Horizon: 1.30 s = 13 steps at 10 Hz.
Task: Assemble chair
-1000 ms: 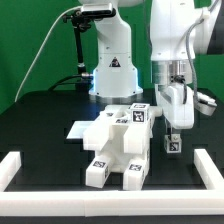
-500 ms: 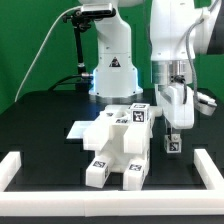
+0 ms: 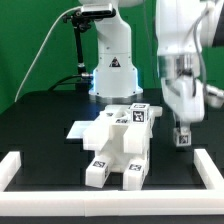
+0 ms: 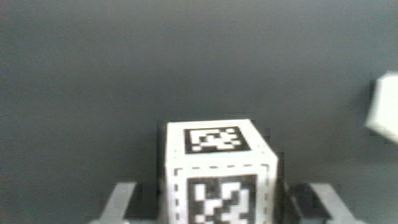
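Item: hand [image 3: 181, 133] clamping a small tagged chair block [image 4: 219, 170] between its fingers, hanging just above the desk [image 3: 45, 115], beside the part-built chair [image 3: 118, 145], apparently for fitting.

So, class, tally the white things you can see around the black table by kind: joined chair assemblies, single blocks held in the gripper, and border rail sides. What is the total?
Chair assembly: 1
Tagged block in the gripper: 1
Border rail sides: 3
Total: 5
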Each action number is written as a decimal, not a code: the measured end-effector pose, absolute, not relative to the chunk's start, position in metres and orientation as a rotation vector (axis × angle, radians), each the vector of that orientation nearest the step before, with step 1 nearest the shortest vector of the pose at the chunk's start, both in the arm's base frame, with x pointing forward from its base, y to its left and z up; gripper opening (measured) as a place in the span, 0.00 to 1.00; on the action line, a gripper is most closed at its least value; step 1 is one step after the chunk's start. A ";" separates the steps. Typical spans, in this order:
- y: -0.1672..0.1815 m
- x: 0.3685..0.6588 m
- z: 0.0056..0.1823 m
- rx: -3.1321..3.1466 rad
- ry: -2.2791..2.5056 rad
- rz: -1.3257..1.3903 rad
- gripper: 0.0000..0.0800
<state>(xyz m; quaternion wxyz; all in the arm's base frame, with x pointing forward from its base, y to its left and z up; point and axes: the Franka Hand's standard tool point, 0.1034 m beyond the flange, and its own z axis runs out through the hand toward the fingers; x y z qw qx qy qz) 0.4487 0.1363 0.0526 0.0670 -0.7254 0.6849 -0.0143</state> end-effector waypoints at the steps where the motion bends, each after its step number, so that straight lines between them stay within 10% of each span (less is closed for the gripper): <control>1: 0.136 0.447 0.064 -2.173 2.051 -0.043 0.35; 5: 0.118 0.463 0.141 -2.139 1.914 0.005 0.35; 13: 0.078 0.494 0.138 -2.425 1.561 -0.182 0.35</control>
